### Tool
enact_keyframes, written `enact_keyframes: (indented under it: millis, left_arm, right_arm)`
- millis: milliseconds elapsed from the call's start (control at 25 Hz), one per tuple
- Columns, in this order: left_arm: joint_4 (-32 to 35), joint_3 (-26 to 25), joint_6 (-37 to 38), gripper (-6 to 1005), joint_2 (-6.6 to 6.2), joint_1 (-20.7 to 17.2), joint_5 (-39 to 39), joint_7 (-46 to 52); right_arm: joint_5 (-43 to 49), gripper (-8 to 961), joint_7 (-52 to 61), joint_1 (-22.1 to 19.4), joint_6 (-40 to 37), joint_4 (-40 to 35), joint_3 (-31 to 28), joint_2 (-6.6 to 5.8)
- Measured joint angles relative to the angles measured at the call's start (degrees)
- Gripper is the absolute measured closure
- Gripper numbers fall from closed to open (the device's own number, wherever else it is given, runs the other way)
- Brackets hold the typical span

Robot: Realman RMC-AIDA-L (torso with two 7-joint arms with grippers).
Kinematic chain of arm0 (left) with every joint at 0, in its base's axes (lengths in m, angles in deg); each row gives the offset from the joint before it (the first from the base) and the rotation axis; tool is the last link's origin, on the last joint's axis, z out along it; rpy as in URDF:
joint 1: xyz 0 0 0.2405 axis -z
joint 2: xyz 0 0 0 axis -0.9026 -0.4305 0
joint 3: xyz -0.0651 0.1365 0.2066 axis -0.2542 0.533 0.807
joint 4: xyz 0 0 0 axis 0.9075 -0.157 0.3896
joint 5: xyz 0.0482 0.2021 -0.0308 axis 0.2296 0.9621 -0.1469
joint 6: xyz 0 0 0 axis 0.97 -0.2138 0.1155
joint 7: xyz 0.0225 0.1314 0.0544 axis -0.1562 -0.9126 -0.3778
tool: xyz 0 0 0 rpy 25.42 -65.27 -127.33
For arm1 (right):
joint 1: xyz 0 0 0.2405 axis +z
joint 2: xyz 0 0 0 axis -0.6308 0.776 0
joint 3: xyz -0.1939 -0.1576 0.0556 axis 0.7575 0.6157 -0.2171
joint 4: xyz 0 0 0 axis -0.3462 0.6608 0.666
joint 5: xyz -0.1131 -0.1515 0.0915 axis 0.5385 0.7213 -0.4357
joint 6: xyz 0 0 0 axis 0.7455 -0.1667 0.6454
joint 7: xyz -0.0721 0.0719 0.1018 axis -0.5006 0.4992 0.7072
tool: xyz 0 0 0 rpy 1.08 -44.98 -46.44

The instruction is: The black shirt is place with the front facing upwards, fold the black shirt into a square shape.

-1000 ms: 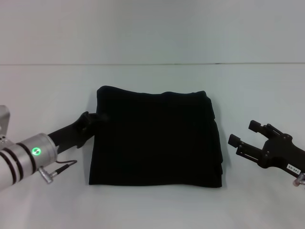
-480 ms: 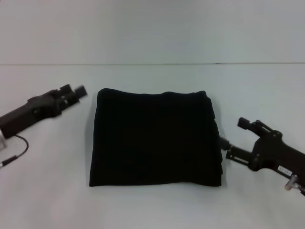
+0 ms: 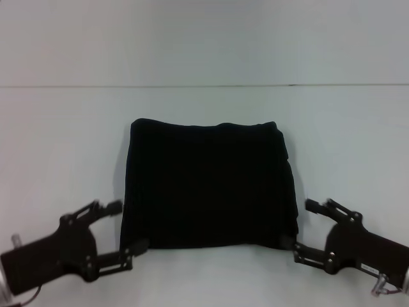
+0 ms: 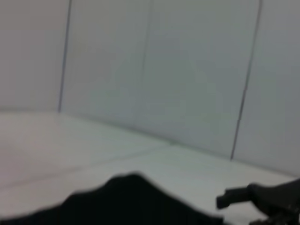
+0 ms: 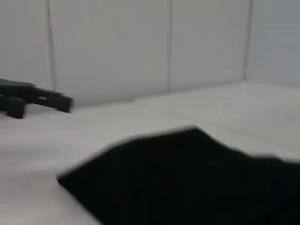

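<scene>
The black shirt (image 3: 208, 185) lies folded into a near-square block in the middle of the white table (image 3: 64, 141); no lettering shows. My left gripper (image 3: 130, 225) is open at the shirt's near left corner, its nearer finger above the hem. My right gripper (image 3: 300, 227) is open at the near right corner, its nearer finger at the hem. The left wrist view shows the shirt (image 4: 136, 201) low down and the right gripper (image 4: 262, 199) beyond it. The right wrist view shows the shirt (image 5: 187, 178) with the left gripper (image 5: 33, 96) farther off.
The table's far edge (image 3: 204, 86) meets a pale wall behind the shirt. Bare tabletop surrounds the shirt on both sides and behind it.
My left arm has swung from the shirt's far left side down to its near left corner. My right gripper has moved nearer and in toward the near right corner.
</scene>
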Motion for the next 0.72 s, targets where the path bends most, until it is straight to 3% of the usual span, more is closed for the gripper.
enact_keyframes:
  millis: [80, 360, 720]
  left_arm:
    - [-0.2, -0.1, -2.3, 61, 0.10, -1.1, 0.7, 0.0]
    - [-0.3, -0.1, -5.9, 61, -0.32, -2.9, 2.0, 0.9]
    - [-1.0, -0.1, -6.3, 61, -0.30, -2.2, 2.1, 1.2]
  right_arm:
    - [-0.2, 29, -0.3, -0.8, 1.2, 0.0, -0.6, -0.10]
    - [-0.1, 29, -0.6, -1.6, 1.1, -0.5, -2.1, -0.24]
    - [0.0, 29, -0.6, -1.1, 1.2, -0.3, -2.0, -0.13]
